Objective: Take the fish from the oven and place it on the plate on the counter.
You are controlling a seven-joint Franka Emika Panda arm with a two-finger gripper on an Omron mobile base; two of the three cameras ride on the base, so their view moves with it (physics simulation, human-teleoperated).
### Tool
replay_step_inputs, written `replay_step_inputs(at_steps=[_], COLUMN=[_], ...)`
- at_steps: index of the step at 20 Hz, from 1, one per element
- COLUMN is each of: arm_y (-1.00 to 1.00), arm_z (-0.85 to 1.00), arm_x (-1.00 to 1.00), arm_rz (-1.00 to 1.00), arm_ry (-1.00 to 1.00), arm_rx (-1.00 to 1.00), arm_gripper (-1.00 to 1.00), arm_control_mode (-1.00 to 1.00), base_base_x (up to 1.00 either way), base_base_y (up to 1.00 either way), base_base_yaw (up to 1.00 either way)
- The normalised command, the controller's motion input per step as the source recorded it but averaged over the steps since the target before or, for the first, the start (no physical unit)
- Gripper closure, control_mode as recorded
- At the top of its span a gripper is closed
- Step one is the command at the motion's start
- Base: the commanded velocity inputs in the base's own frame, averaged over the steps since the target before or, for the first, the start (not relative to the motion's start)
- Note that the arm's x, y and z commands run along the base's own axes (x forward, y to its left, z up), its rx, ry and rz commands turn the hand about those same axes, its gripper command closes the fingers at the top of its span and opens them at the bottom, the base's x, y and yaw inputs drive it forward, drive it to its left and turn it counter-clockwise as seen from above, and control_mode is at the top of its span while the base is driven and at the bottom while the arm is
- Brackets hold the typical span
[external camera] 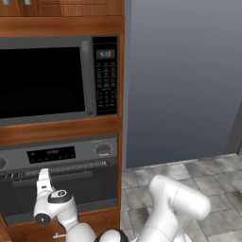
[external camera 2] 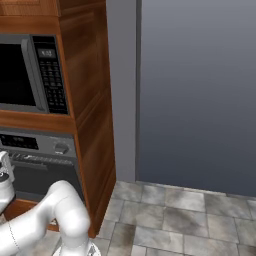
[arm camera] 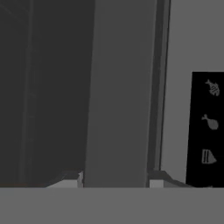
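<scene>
The oven (external camera: 61,179) door was closed beneath the microwave (external camera: 56,78). Its bar handle (arm camera: 120,96) ran lengthwise between the jaws (arm camera: 116,180), one fingertip (arm camera: 70,180) either side; whether they clenched it, I couldn't tell.

Microwave (external camera: 47,80) with keypad (external camera: 106,75) at 10 o'clock, set in wooden cabinetry (external camera: 61,130). Tall grey panel (external camera: 182,80) at 2 o'clock. Stone-tiled floor (external camera: 203,175) at 4 o'clock.
</scene>
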Motion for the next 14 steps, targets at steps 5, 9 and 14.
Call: replay_step_inputs(at_steps=[5, 9, 14], arm_y=[0.18, 0.18, 0.16], arm_z=[-0.47, -0.6, -0.59], arm_x=[-0.63, -0.61, -0.59], arm_rz=[0.06, 0.04, 0.03], arm_ry=[0.0, 0.0, 0.0], arm_rx=[-0.04, -0.06, -0.06], arm_gripper=[1.0, 1.0, 1.0], arm_control_mode=[-1.0, -1.0, -1.0], base_base_x=[0.0, 0.0, 0.0], base_base_y=[0.0, 0.0, 0.0], base_base_yaw=[0.0, 0.0, 0.0])
